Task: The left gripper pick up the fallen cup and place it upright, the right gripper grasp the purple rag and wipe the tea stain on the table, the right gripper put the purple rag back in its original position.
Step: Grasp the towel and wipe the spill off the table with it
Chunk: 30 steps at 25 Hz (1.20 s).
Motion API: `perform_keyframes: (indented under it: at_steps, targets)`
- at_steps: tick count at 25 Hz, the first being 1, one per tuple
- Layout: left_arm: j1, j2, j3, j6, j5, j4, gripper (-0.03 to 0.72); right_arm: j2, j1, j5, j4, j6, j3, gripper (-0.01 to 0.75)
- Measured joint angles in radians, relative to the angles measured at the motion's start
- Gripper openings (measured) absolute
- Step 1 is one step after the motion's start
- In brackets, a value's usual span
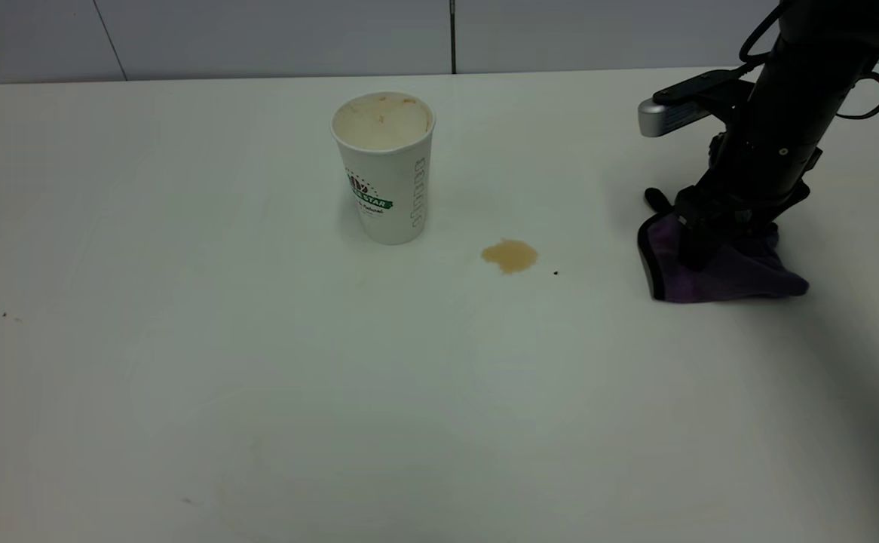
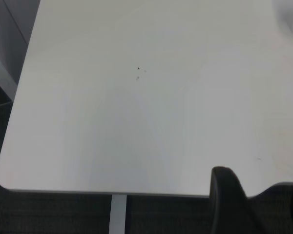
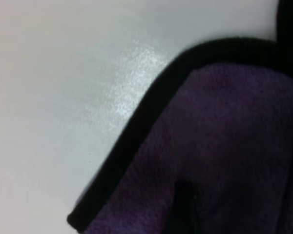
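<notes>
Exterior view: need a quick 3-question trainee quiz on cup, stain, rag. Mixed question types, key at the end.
1. True or false: the cup lies on its side.
2. What sits between the cup and the purple rag on the table?
A. a spoon
B. the tea stain
C. a lid
3. Fill in: the right gripper is down on the ____.

Key: 1 false, it stands upright; 2 B; 3 purple rag.

Bench point(image 1: 183, 339) smooth white with faint sheen; paper cup point(image 1: 387, 177) smooth, matt, lining stained brown; purple rag point(image 1: 718, 268) fuzzy microfibre cloth with black edging; right pincer point(image 1: 703, 237) matt black with a silver-grey box point(image 1: 666, 117).
</notes>
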Motion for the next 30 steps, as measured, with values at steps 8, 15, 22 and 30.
perform_keyframes:
  at_steps: [8, 15, 22, 30]
  targets:
    - [0.000, 0.000, 0.000, -0.001, 0.000, 0.000, 0.352, 0.008, 0.000, -0.008, 0.010, -0.002, -0.008, 0.338]
    - [0.000, 0.000, 0.000, -0.001, 0.000, 0.000, 0.352, 0.017, 0.032, 0.014, 0.081, -0.004, -0.034, 0.103]
    - [0.000, 0.000, 0.000, -0.001, 0.001, 0.000, 0.352, 0.034, 0.150, -0.018, 0.240, 0.030, -0.095, 0.103]
    - [0.000, 0.000, 0.000, -0.001, 0.001, 0.000, 0.352, 0.078, 0.195, -0.068, 0.243, 0.141, -0.191, 0.103]
